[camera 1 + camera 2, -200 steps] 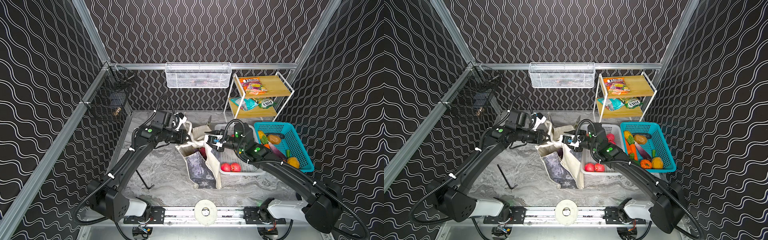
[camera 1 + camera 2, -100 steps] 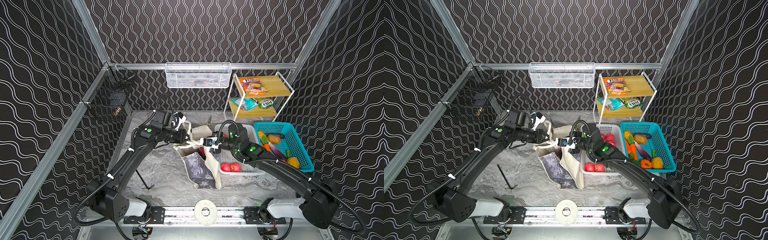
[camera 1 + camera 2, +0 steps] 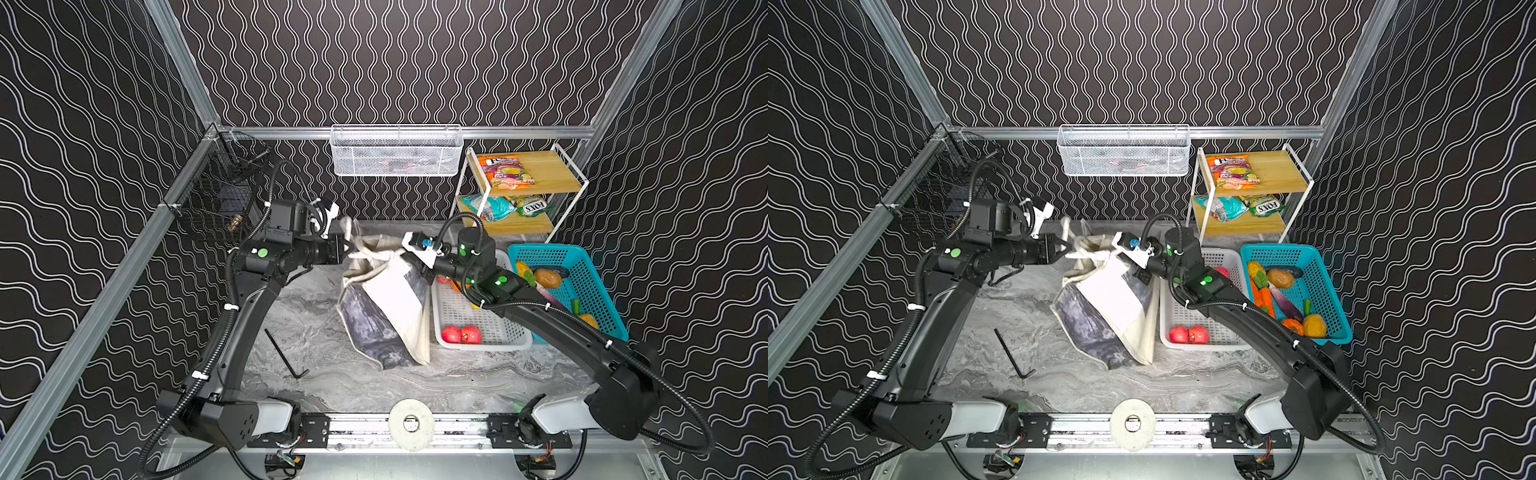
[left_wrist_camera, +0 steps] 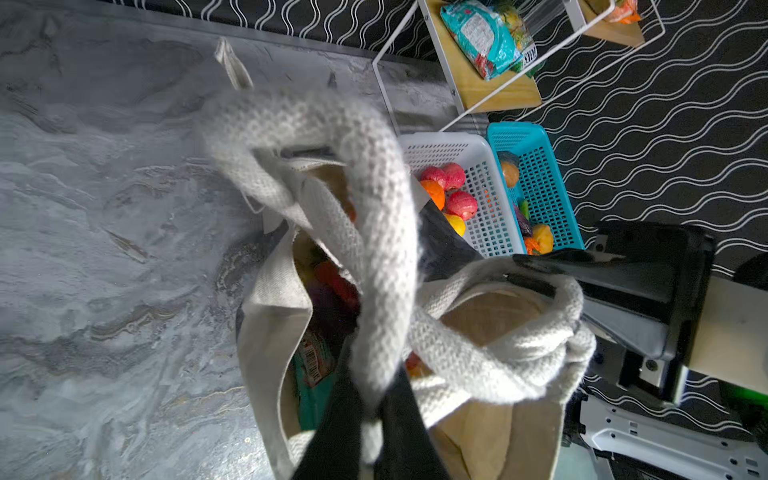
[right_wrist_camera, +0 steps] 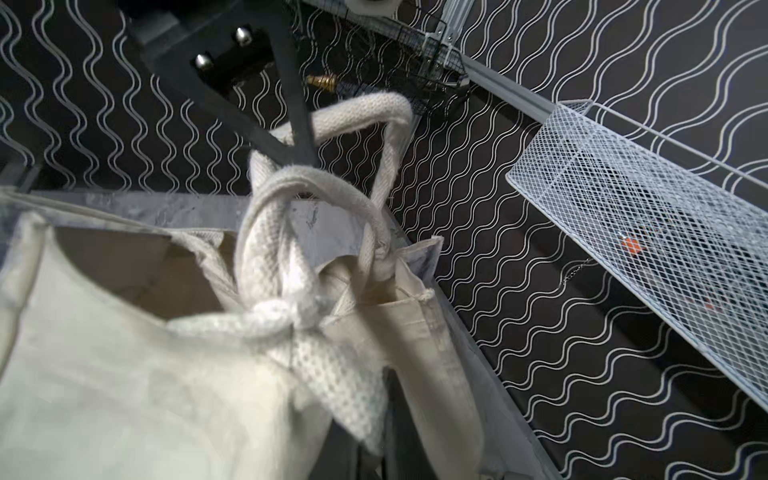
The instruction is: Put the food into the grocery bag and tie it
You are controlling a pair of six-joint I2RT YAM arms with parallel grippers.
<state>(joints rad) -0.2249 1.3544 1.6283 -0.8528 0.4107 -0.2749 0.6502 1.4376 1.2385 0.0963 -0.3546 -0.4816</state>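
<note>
A: Left claw [image 3: 348,248] clenched on one cream woven loop handle [image 4: 386,232]; right claw [image 3: 409,259] seemingly pinching the other.

B: Cream, grey-marbled canvas tote [image 3: 386,303] stands on the tabletop [image 3: 316,332] between them; uneven pulling could topple it, or slip the half-formed knot [image 5: 286,316].

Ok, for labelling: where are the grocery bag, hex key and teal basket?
grocery bag [image 3: 395,291]: in a top view, cream panel.
hex key [image 3: 281,354]: in a top view, shaft.
teal basket [image 3: 548,248]: in a top view, far rim.
</note>
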